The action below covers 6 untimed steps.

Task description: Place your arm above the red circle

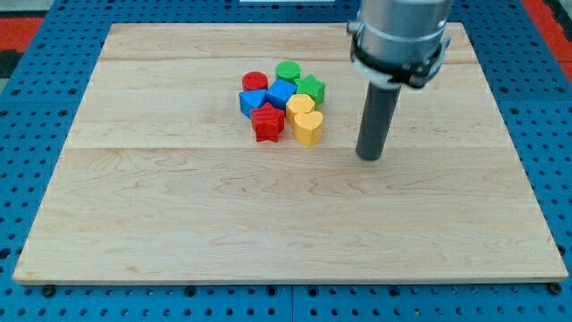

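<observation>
The red circle [255,81] lies at the upper left of a tight cluster of blocks near the board's middle top. My tip [369,157] rests on the board to the right of the cluster and a little lower, well apart from the red circle. Around the red circle sit a green circle [288,71], a green star [311,88], a blue cube [281,93], a blue triangle-like block [251,102], a red star [267,122], a yellow block [300,105] and a yellow heart [308,128].
The wooden board [179,224] lies on a blue pegboard [27,134]. The arm's grey body [399,36] hangs over the board's upper right.
</observation>
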Each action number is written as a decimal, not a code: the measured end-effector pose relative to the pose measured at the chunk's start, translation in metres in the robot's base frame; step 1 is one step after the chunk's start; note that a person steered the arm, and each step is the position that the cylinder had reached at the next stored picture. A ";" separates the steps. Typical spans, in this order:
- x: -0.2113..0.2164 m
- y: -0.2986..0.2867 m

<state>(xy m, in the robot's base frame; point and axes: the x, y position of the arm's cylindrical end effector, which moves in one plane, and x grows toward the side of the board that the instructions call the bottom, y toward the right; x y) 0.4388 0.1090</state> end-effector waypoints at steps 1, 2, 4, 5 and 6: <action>-0.058 0.010; -0.091 -0.034; -0.162 -0.104; -0.164 -0.161; -0.150 -0.151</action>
